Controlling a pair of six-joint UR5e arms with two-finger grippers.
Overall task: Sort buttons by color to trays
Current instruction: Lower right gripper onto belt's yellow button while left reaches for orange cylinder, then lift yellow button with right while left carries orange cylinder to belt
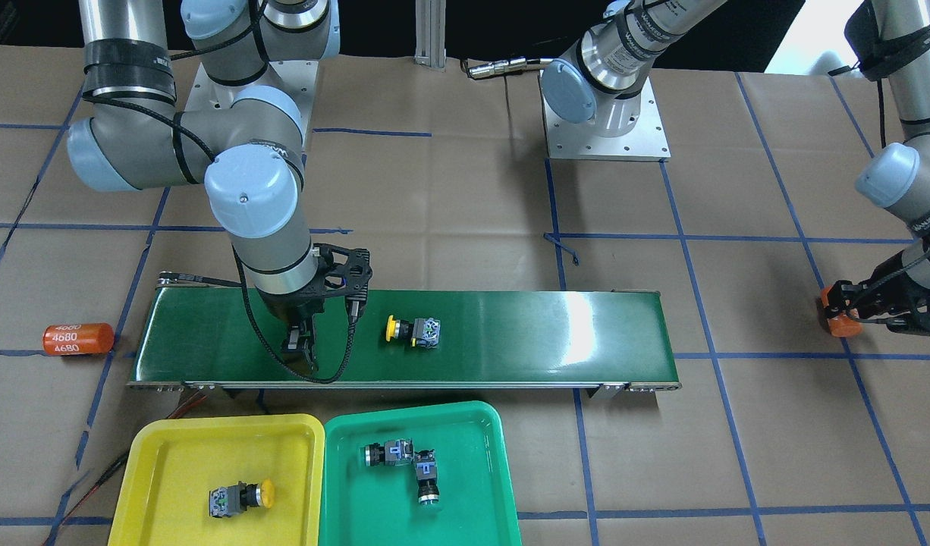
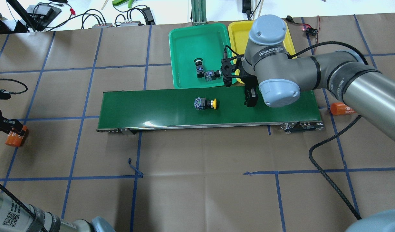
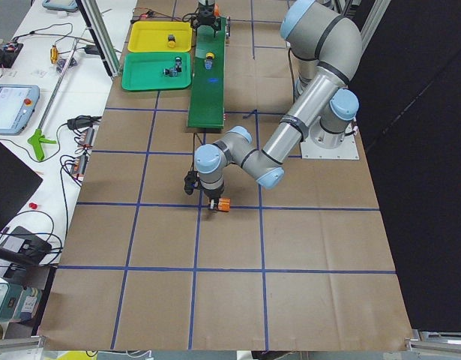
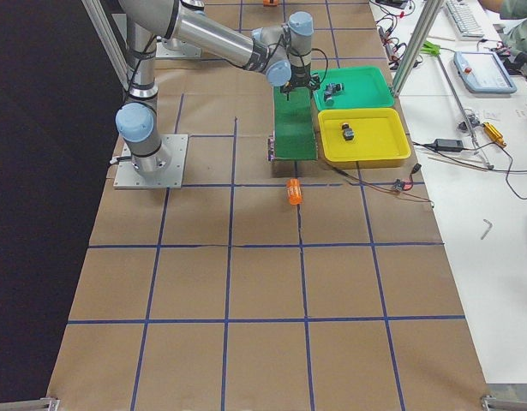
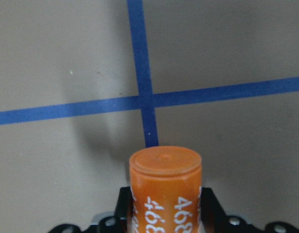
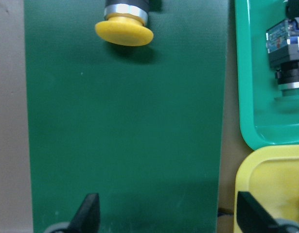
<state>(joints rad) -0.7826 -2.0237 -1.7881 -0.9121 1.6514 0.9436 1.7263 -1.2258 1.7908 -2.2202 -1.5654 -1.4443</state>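
One yellow button (image 1: 412, 331) lies on its side on the dark-green conveyor belt (image 1: 548, 334); it also shows in the right wrist view (image 6: 124, 29). My right gripper (image 1: 302, 356) hangs over the belt beside it, open and empty, fingers pointing down. A second yellow button (image 1: 241, 498) lies in the yellow tray (image 1: 161, 455). Two green buttons (image 1: 389, 453) (image 1: 426, 476) lie in the green tray (image 1: 480, 455). My left gripper (image 1: 840, 315) is far off at the table's side, shut on an orange 4680 cylinder (image 5: 165, 184) low over the paper.
Another orange 4680 cylinder (image 1: 78, 338) lies on the paper off the belt's end near my right arm. The two trays stand side by side along the belt's far side. Blue tape lines grid the brown paper table (image 1: 435, 189).
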